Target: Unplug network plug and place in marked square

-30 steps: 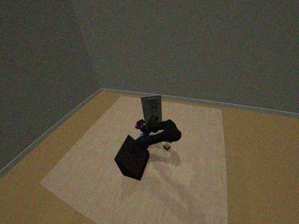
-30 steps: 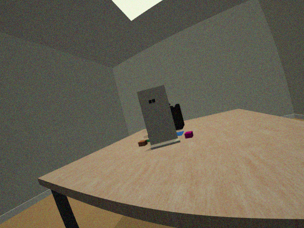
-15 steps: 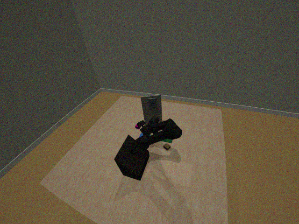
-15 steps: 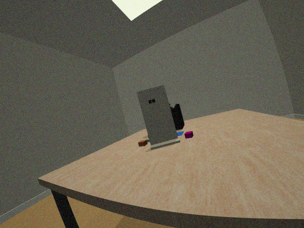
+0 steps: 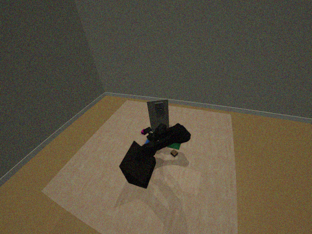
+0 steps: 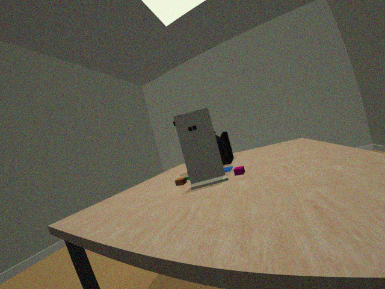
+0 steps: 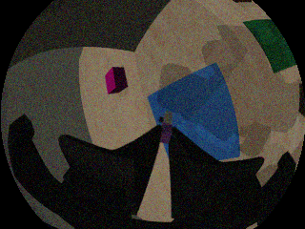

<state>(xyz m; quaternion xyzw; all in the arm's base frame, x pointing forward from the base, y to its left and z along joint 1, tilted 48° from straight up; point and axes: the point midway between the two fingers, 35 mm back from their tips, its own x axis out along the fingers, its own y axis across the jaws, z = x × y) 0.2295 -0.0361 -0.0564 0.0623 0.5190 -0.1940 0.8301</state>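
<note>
Lowering the plug squarely onto its mark is judged to be the step in hand. The table [image 5: 201,151] [image 6: 280,217] [image 7: 105,126] carries the arm [image 5: 176,133] [image 6: 226,149] and, upright, the panel [image 5: 159,115] [image 6: 200,146]; the plug appears already out of the socket. In the wrist view, the blue square [image 5: 146,142] [image 6: 228,169] [image 7: 200,114] lies toward two o'clock of the fingertips and the green square [image 5: 174,146] [image 6: 187,178] [image 7: 272,45] farther out in about the same direction. Blue seems the likelier target, though nothing confirms which is meant. The gripper [image 5: 150,132] [image 7: 166,130] is closed upon the plug [image 7: 166,132], seen at its tips near the blue edge; its height is unclear. The magenta block [image 5: 143,131] [image 6: 239,170] [image 7: 115,80] sits toward ten o'clock, to be avoided. Good practice calls for centring the plug well inside the border, a slow vertical descent until it bears on the table, then a gentle, even opening and a straight withdrawal; early release could let it tip or roll across the edge.
</note>
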